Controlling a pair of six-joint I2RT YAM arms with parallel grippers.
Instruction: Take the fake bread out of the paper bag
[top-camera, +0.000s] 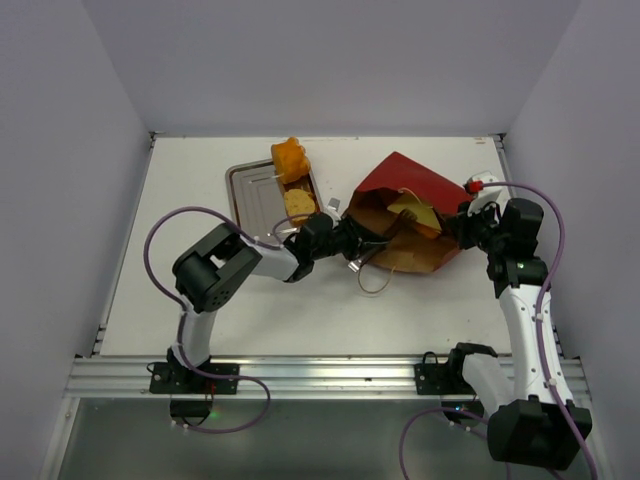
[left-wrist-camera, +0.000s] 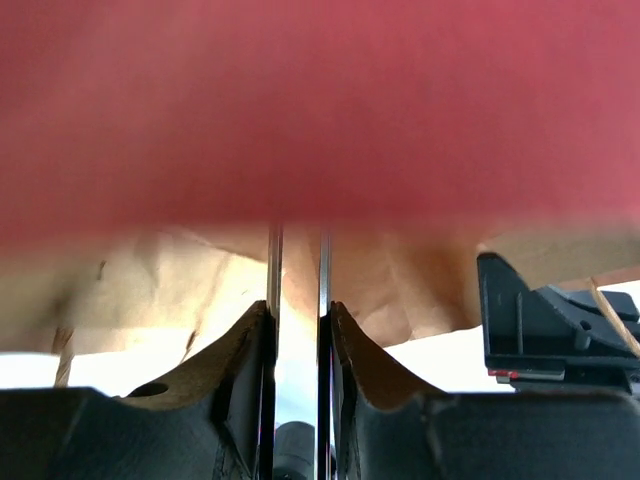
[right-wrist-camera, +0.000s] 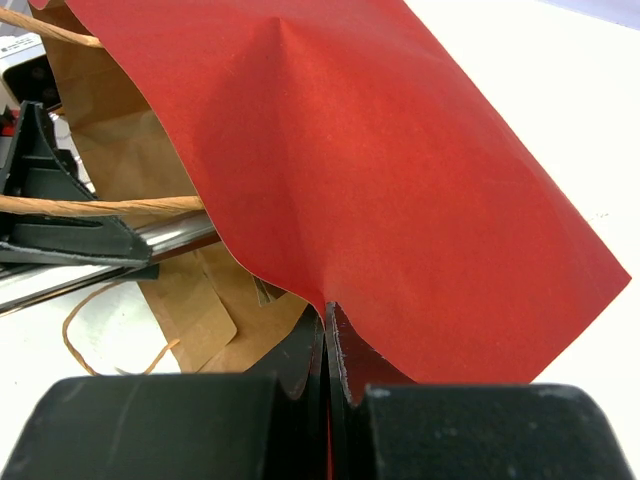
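Right claw (right-wrist-camera: 327, 318) pinches the creased red paper bag (right-wrist-camera: 400, 170); left claw (left-wrist-camera: 297, 315) narrowly parted at its kraft mouth.

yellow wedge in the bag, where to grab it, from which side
Probably pinch the yellow wedge by the edge facing the mouth. Come in from the left: the paper bag lies on its side, mouth toward the left gripper, while the right gripper pinches its red wall.
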